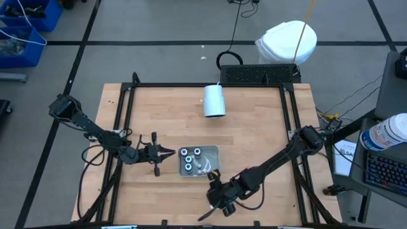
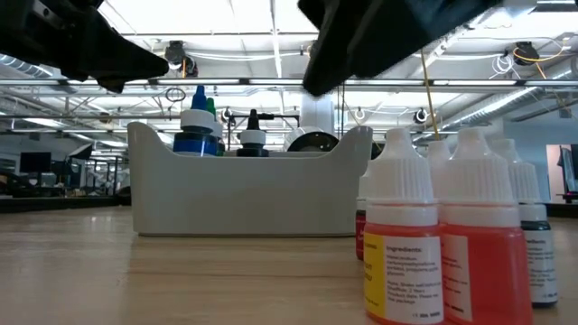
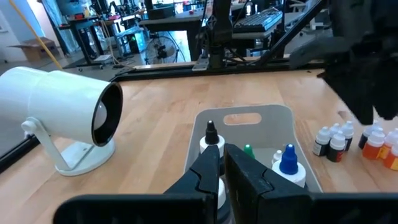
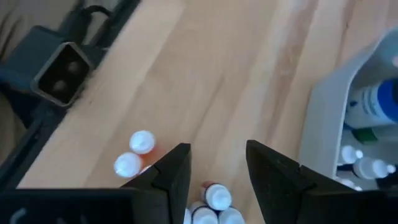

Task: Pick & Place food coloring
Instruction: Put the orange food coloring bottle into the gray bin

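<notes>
A grey tray [image 1: 210, 151] sits near the table's front middle and holds several food coloring bottles [image 3: 288, 160] with blue, green and black tips. More small white-capped bottles [image 3: 329, 140], some of them red-orange [image 2: 424, 244], stand on the wood by the tray's near right corner. My right gripper [image 4: 217, 155] hangs open above these loose bottles, slanting down; white caps [image 4: 217, 198] show below the gap between its fingers. It touches none of them. My left gripper [image 3: 222, 163] is shut, level, just left of the tray [image 3: 261, 118], pointing at it.
A white lamp with a cylindrical head stands on its round base at the far middle of the table. Black frame rails [image 1: 127, 121] run along the table's edges, and a black box [image 1: 257, 73] stands at the far edge. Bare wood lies between the lamp and the tray.
</notes>
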